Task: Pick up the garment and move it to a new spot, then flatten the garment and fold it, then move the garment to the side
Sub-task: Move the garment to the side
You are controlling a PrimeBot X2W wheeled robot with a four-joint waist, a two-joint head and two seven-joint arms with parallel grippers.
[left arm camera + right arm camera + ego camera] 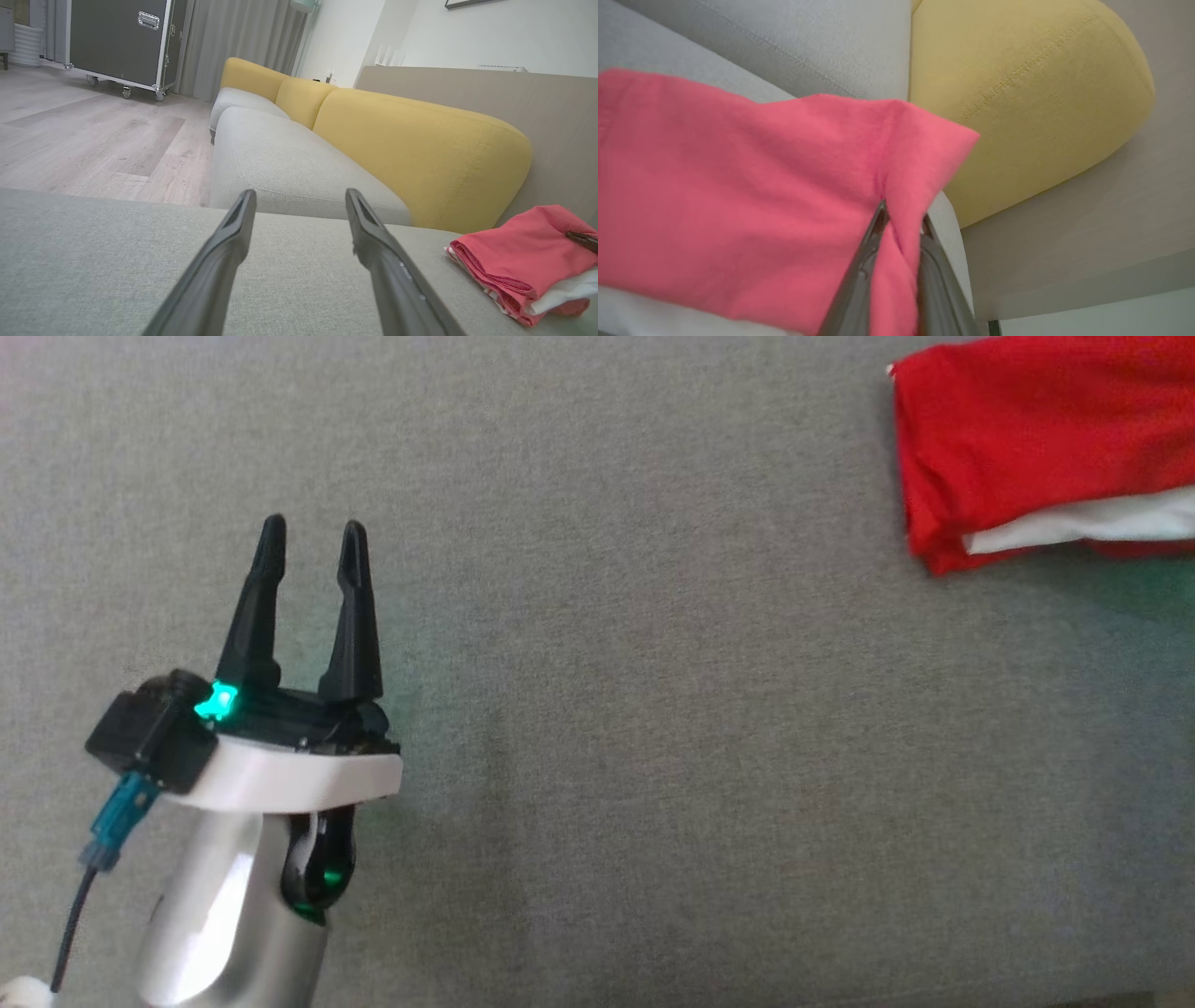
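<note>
The garment [1036, 439] is a folded red cloth with a white layer showing at its lower edge, lying at the top right of the grey cushion [635, 709]. From the left wrist it appears as a pink-red folded bundle [528, 261] at the right. My left gripper [313, 546] stands open over bare cushion at the lower left, far from the garment, its fingers [219, 261] spread with nothing between them. My right gripper [901, 224] is shut on a fold of the garment [738, 196], which bunches between its fingers.
Behind the cushion run yellow backrests [420, 149] and further grey seats [280, 158]. A wooden floor [93, 135] and a wheeled black flight case [119, 39] lie beyond the sofa's front edge. A pale wall panel [514, 98] stands behind.
</note>
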